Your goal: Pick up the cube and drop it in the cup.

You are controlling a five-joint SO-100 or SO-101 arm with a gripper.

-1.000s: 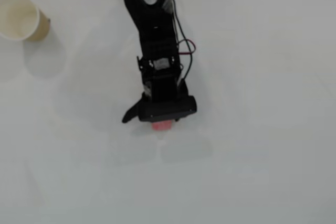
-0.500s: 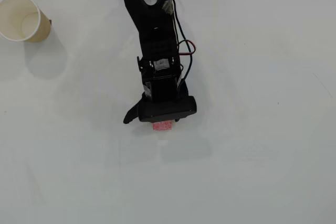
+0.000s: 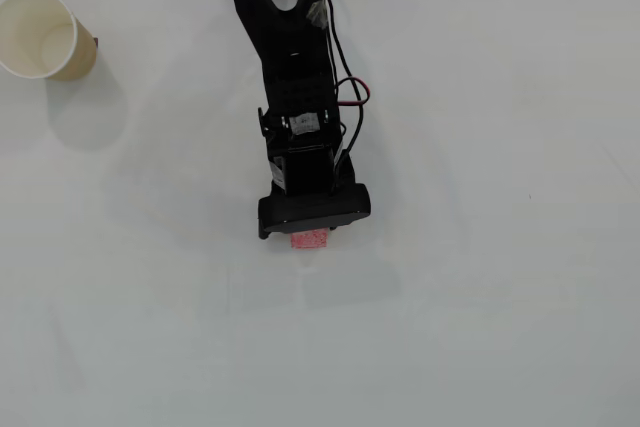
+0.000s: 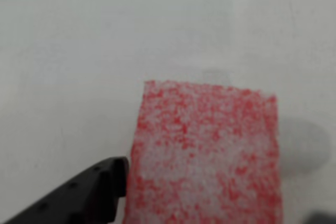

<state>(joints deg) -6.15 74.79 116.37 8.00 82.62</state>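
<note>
The arm is reaching down from the top edge of the white counter in the overhead view, and its gripper is sitting low over the cube, which is lying near the middle of the counter, a little toward the bottom edge, with only a thin red-pink strip showing past the black gripper body. In the wrist view the cube is filling much of the lower frame, its speckled face turned to the camera, and one black finger is touching or almost touching its left side; the other finger is barely showing at the lower right corner, so I cannot tell whether the claw is clenched on the cube or only bracketing it. The cup is standing well apart, at the top left corner of the counter, its mouth open and tilted slightly toward the camera. The main risk, as I judge it, is that the claw is catching the cube off-centre: if only the left finger is pressing, the cube is likely to slide or twist aside rather than be lifted. A shallow grip could also be letting it slip during the long swing to the corner, and a low carry could knock the light paper cup over.
</note>
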